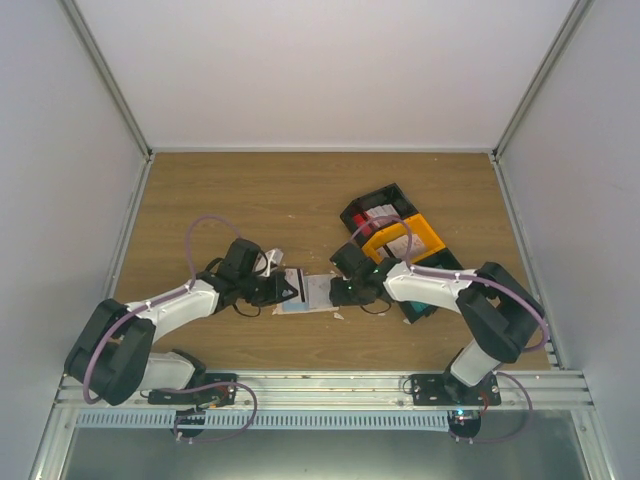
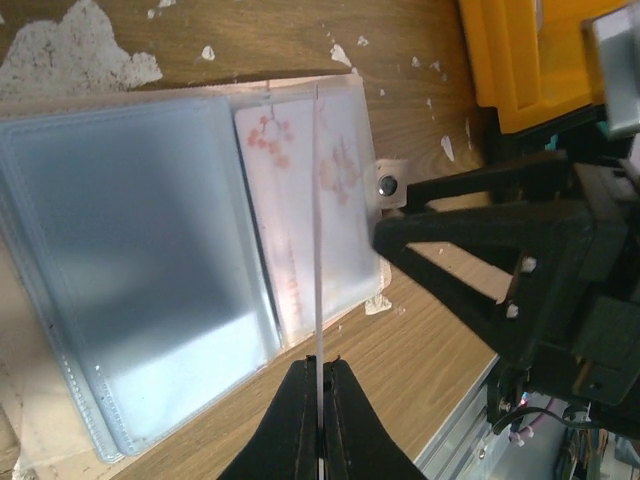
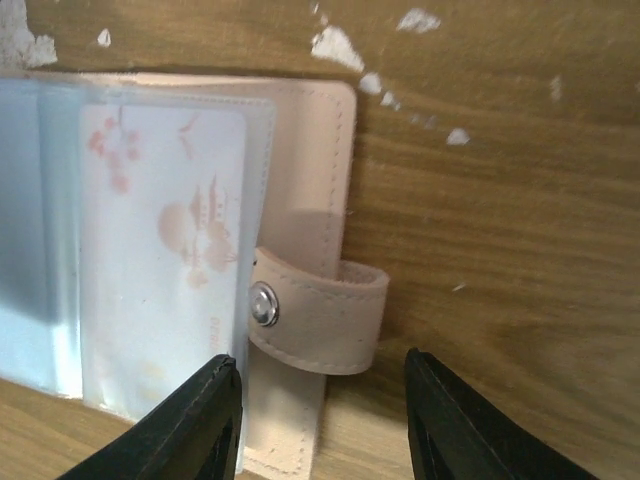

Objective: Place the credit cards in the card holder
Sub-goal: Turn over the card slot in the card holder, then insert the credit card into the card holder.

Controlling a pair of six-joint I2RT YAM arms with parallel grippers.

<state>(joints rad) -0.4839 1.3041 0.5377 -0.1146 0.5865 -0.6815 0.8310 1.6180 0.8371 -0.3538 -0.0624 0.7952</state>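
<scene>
Beige wallet (image 3: 310, 160), open: left gripper (image 2: 320, 395) clamped on edge-on card (image 2: 318, 230); right gripper (image 3: 322, 420) parted astride tab (image 3: 325, 315), holding nothing. Advised: pin wallet, slide card squarely into sleeve (image 2: 130, 250).

Card holder (image 3: 310, 180): matt stitched beige leather, perhaps faux; glossy clear plastic sleeves (image 2: 130, 260); shiny metal snap (image 3: 264, 304); wood-grain table (image 3: 520, 200); thin plastic credit card (image 2: 318, 250).

We see a flat beige folding card holder (image 1: 314, 297) open on the brown wooden bench (image 1: 250, 195). The left pincer (image 1: 288, 290) grips a white card with a dark stripe (image 1: 300, 284) over its right side; the right pincer (image 1: 342, 293) sits at its right edge, near a yellow plastic bin (image 1: 428, 238).
</scene>
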